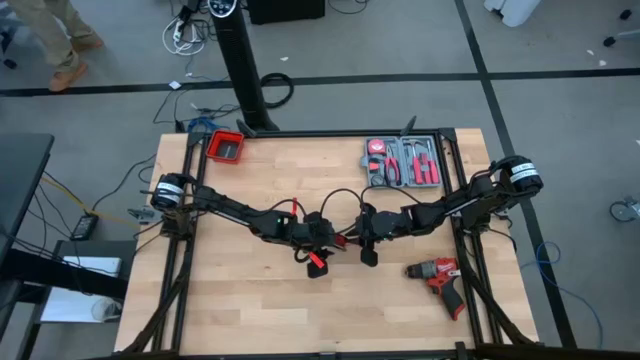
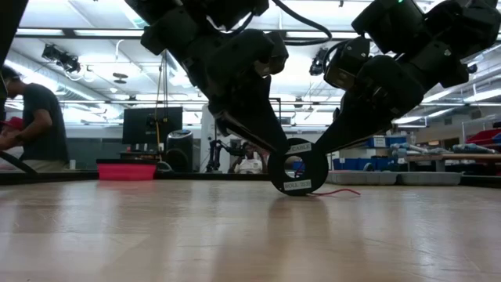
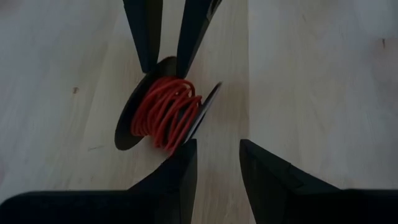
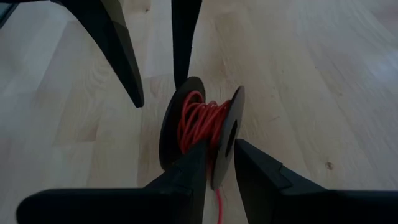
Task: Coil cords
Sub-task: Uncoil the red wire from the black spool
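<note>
**Cord spool mid-desk, both grippers on it**

Near edge, R side: red drill point(image 1: 440, 278) lying on the desk point(image 1: 230, 300), well apart from the action.

Desk centre: black spool point(image 2: 297, 166) standing on its rims. Red cord point(image 3: 165, 115) wound loosely on the core, w/ one loose tail on the wood beside it.

Right gripper point(image 4: 221, 146): fingers apart, straddling one flange, not clamped.

Left gripper point(image 3: 217, 146): opposite side, fingers spread, nothing betw. them, one finger point(image 3: 180, 168) at the other flange.

Far edge: tool case point(image 1: 403, 162) toward R corner, red bin point(image 1: 226, 147) at L corner.

Beyond desk: a person point(image 2: 39, 125) in a dark shirt.
</note>
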Controlling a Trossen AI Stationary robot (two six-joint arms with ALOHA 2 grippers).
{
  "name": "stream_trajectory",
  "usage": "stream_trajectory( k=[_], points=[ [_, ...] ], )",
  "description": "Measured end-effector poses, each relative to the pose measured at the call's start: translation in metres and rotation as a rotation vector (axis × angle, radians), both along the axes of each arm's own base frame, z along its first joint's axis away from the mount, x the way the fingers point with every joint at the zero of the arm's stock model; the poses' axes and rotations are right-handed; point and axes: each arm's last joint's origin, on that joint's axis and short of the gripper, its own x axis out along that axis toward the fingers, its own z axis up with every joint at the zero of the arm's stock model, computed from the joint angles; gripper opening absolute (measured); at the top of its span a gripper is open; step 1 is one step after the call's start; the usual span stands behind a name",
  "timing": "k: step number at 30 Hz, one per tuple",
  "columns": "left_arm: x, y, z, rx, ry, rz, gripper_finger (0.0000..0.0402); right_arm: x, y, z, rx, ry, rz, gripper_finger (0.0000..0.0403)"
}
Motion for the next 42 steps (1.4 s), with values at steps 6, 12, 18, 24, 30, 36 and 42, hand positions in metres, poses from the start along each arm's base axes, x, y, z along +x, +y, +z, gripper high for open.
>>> stream_trajectory(
  k=[6, 12, 18, 24, 30, 36, 42],
  points=[
    [0.000, 0.000, 0.000, 0.012, -0.001, 0.007, 0.0124, 0.000, 0.000, 0.000, -0.004, 0.002, 0.001, 0.0067],
    [0.000, 0.001, 0.000, 0.022, -0.004, 0.018, 0.0124, -0.002, -0.001, -0.002, -0.014, 0.028, -0.008, 0.0011],
    [0.001, 0.001, 0.001, 0.033, -0.014, 0.035, 0.0124, -0.002, -0.007, -0.004, -0.012, 0.054, -0.029, 0.0003],
    [0.004, 0.000, 0.019, 0.033, 0.000, 0.014, 0.0124, -0.003, -0.007, -0.005, -0.071, 0.067, -0.022, 0.0002],
    [0.007, 0.000, 0.036, 0.066, 0.059, 0.000, 0.0124, -0.007, -0.006, -0.004, -0.158, 0.094, -0.024, 0.0001],
    [0.007, 0.001, 0.046, 0.116, 0.112, -0.003, 0.0124, -0.019, 0.002, 0.021, -0.273, 0.036, -0.012, 0.0000],
    [0.010, 0.003, 0.052, 0.212, 0.091, -0.005, 0.0124, -0.033, -0.002, 0.042, -0.304, 0.023, -0.032, 0.0000]
  ],
)
